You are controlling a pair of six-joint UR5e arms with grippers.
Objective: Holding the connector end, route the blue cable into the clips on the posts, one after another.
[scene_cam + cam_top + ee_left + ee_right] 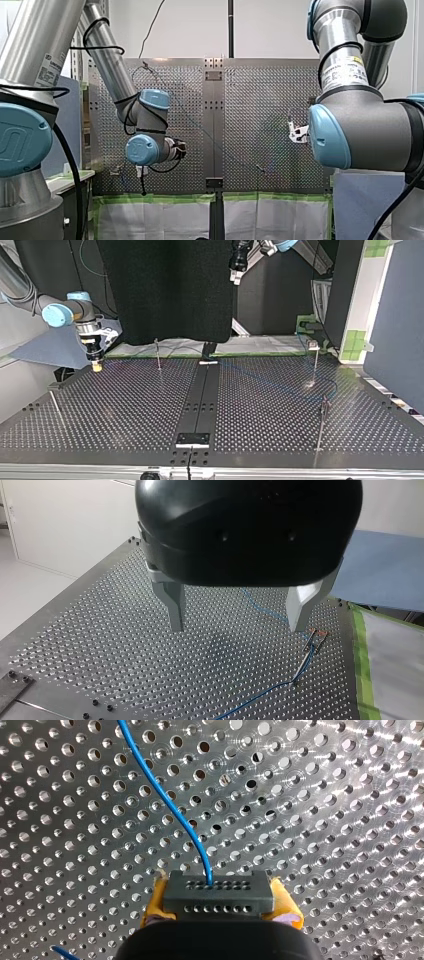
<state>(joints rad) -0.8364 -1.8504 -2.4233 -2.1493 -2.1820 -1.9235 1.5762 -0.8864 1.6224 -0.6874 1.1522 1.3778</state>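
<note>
My right gripper [221,907] has its yellow pads [154,902] shut on a dark grey connector [220,890]. The blue cable [165,795] leaves the connector and runs ahead over the perforated table [325,820]. In the top view this gripper [96,365] hangs low near the table's far left edge. My left gripper [239,626] is open and empty, held well above the table. Beyond its fingers the blue cable [262,605] leads to a thin post with a clip [314,639]. High at the top view's back is my left gripper [236,271].
Thin posts stand on the table at the top view's back left [157,354], back right [315,360], front right [322,422] and front left [55,405]. A dark centre strip [202,400] splits the table. Green tape [365,680] borders it.
</note>
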